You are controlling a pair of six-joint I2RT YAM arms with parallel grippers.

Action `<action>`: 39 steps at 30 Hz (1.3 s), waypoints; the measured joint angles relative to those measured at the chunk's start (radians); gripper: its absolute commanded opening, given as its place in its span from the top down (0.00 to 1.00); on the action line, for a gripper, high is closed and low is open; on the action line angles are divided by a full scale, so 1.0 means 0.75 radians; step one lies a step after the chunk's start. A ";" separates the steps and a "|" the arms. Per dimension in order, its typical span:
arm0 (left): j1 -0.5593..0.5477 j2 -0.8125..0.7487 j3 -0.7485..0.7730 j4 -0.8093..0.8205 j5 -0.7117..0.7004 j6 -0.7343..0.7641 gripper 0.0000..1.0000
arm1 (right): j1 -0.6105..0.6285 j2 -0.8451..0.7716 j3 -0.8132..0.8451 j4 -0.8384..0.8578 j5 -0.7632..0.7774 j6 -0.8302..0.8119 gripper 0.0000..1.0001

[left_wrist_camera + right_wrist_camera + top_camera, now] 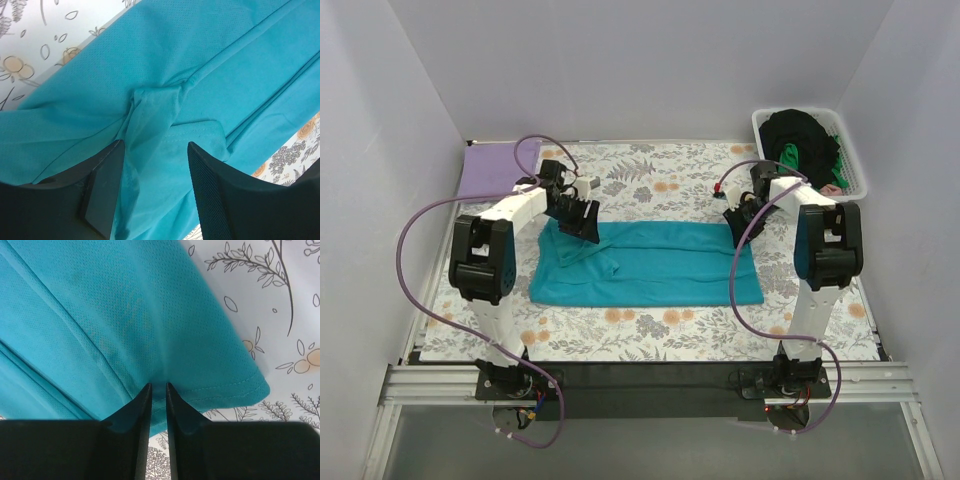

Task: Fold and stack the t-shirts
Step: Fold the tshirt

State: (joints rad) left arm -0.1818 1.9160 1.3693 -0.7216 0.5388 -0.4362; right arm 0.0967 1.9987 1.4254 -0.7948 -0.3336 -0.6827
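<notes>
Surface: grey-and-orange floral table cloth (650,175) is spread over the table, and plain white walls close it in on three sides.
Left gripper (155,150): the jaws are held apart. A bunched ridge of teal cloth by a seam stands up between the fingers, and neither finger is seen pressing it.
Right gripper (159,387): the jaws are set nearly together, with only a thin slit between them. Creases in the cloth run into the tips just above the stitched hem, but whether cloth is clamped cannot be told.
Teal t-shirt (660,265): it is laid out as a wide band across the centre of the top view. Its upper left corner lies under the left gripper and its upper right corner at the right gripper. A loose flap is rumpled on the left part.
Step in hand: this is judged to be a fold of the teal t-shirt, with both far corners to be taken up.
Doing it well: one layer of cloth should be pinched close to each corner, and the bunched ridge should be smoothed rather than trapped. Both corners should then be lifted level, so that the fold line is kept straight.
Lavender t-shirt (490,168): it is lying flat at the upper left, a small gap away from the teal one.
White basket (850,150): it is placed at the upper right, with a black t-shirt (800,128) and a green t-shirt (790,155) heaped inside.
</notes>
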 measured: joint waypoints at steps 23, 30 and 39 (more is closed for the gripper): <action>-0.084 0.057 0.068 0.095 -0.079 -0.038 0.48 | -0.004 -0.049 -0.052 -0.025 0.045 -0.047 0.84; -0.088 0.091 0.068 0.095 -0.079 -0.037 0.51 | -0.004 -0.049 -0.050 -0.026 0.042 -0.047 0.84; -0.101 0.096 0.068 0.089 -0.058 -0.029 0.73 | -0.004 -0.049 -0.043 -0.031 0.042 -0.047 0.84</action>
State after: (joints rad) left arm -0.2577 1.9881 1.4200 -0.6552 0.4953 -0.4580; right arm 0.0937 1.9617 1.3933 -0.8177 -0.3019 -0.7177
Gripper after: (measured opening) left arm 0.311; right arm 0.163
